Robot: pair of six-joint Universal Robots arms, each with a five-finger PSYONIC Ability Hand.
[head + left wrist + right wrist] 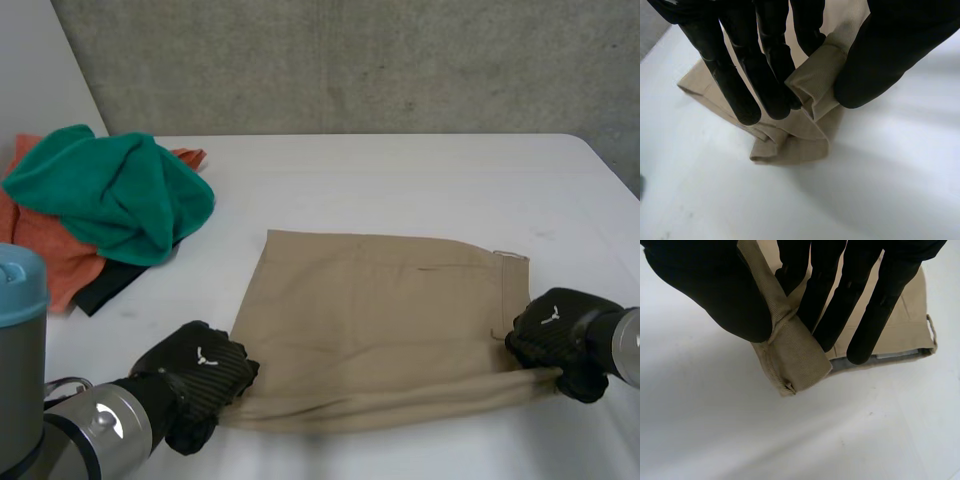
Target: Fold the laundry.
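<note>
Tan pants (380, 310) lie folded on the table (400, 180), and you've got both near corners pinched: your left hand (200, 370) clamps one end between thumb and fingers, your right hand (555, 335) the waistband end.

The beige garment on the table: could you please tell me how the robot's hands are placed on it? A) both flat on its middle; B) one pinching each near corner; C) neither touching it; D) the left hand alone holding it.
B: the left hand and the right hand each pinch a near corner of the beige garment between thumb and fingers.
</note>
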